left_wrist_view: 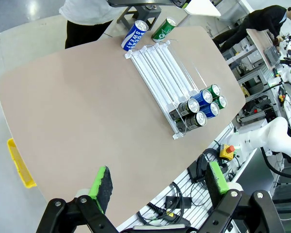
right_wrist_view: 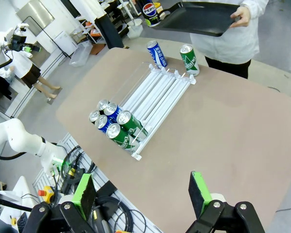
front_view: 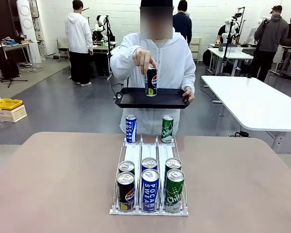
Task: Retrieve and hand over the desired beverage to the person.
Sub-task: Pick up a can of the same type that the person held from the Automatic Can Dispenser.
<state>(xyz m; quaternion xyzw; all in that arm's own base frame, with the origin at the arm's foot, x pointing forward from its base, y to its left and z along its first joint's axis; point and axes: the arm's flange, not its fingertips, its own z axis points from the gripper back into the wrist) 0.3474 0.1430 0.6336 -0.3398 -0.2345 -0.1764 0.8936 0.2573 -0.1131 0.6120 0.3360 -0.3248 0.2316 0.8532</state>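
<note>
1. The person in a white hooded jacket [front_view: 177, 65] stands at the far side. One hand [front_view: 144, 59] holds an upright black Pepsi can [front_view: 151, 81] in the air in front of a flat black plastic tray [front_view: 172, 99].
2. Judging by that can, the wanted drink is probably the matching black-labelled front can [front_view: 125, 190]. It stands upright at the near end of the left lane of the white three-lane rack [front_view: 134, 153] on the tan table [front_view: 53, 179].
3. The left gripper [left_wrist_view: 159, 182] and the right gripper [right_wrist_view: 141, 193] both hang above the table's near edge, jaws spread wide and holding nothing.
4. The front can lies ahead and left of centre, so the left arm is likely nearer. The can's long axis is vertical and the rack's lanes run near to far.
</note>
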